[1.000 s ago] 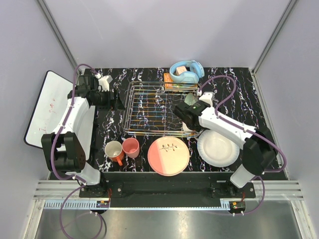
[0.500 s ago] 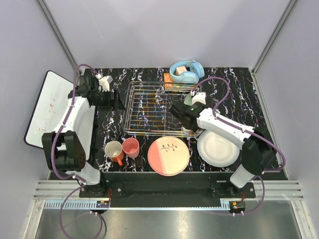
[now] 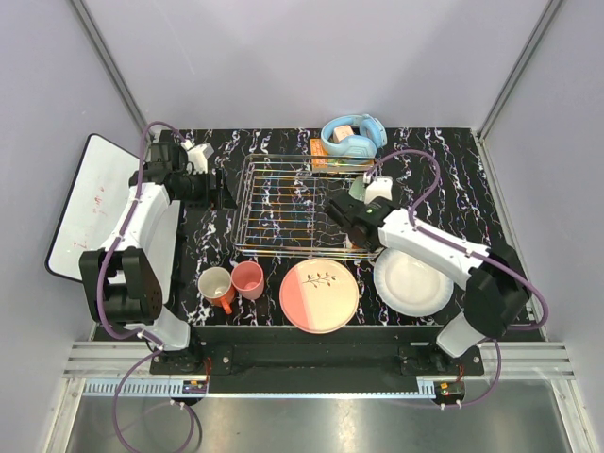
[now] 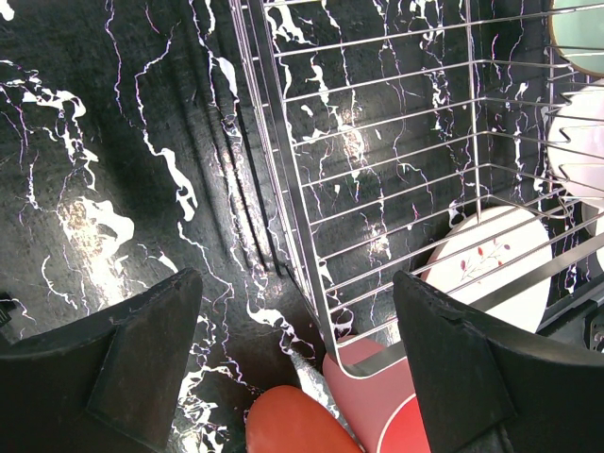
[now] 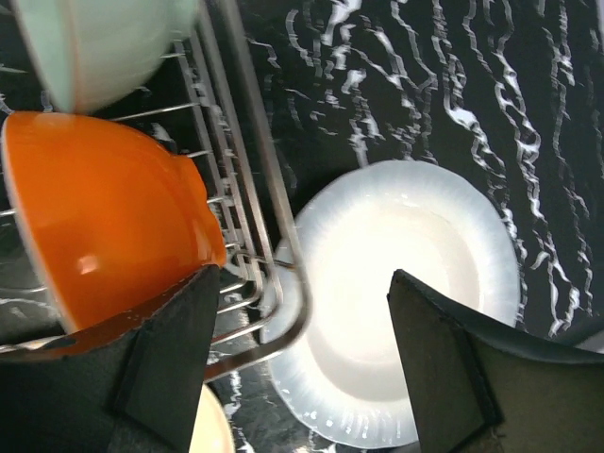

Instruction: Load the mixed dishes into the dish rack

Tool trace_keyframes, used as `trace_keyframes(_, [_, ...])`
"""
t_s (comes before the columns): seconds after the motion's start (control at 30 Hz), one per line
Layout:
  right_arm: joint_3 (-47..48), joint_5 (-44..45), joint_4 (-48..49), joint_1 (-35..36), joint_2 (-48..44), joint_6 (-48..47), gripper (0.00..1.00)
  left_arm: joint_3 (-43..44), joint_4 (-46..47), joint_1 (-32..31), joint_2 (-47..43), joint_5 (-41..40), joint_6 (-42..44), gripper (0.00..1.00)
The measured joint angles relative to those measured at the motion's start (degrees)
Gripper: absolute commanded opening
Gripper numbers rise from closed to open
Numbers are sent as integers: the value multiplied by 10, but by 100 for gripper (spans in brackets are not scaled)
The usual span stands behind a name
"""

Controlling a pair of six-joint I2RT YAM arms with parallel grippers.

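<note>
The silver wire dish rack (image 3: 293,208) stands mid-table. My right gripper (image 3: 342,213) hangs open and empty over its right front corner. In the right wrist view the gripper (image 5: 302,368) straddles the rack rim (image 5: 253,179). The orange-outside bowl (image 5: 104,208) lies on its side inside the rim, with the pale green bowl (image 5: 94,42) beyond it. The white plate (image 5: 406,283) lies outside the rim on the table, as the top view (image 3: 415,281) shows. My left gripper (image 3: 225,193) is open and empty at the rack's left end. The salmon-pink cup (image 3: 248,279), cream mug (image 3: 214,284) and pink-and-cream plate (image 3: 319,294) sit in front of the rack.
Light blue headphones (image 3: 351,137) rest on an orange block behind the rack. A white board (image 3: 90,203) with red marks lies off the table's left edge. In the left wrist view the cup (image 4: 387,396) and the mug's orange handle (image 4: 293,420) lie below my gripper (image 4: 293,377).
My right arm has shifted a little over the rack's right end, gripper staying open. The left arm and the dishes on the table have not moved.
</note>
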Motion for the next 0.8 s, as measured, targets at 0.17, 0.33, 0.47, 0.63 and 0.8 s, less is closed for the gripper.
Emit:
trace_keyframes(0.17, [-35,7,-50,-45,-49,60,81,4,0,0,0,0,0,86])
trace_keyframes(0.33, [-87,-3,-104,-160,-103,133,83,7,0,0,-1,0,0,86])
trace_keyframes(0.47, [-148,-37,-113,-232,-177,160,83,14,-1,-3,-2,-1,0,86])
trace_keyframes(0.63, [-201,-88,-120,-313,-262,162,85,21,-1,-7,-11,-1,0,86])
trace_keyframes(0.8, [-199,-160,-122,-322,-236,172,85,26,-1,-10,-12,0,0,86])
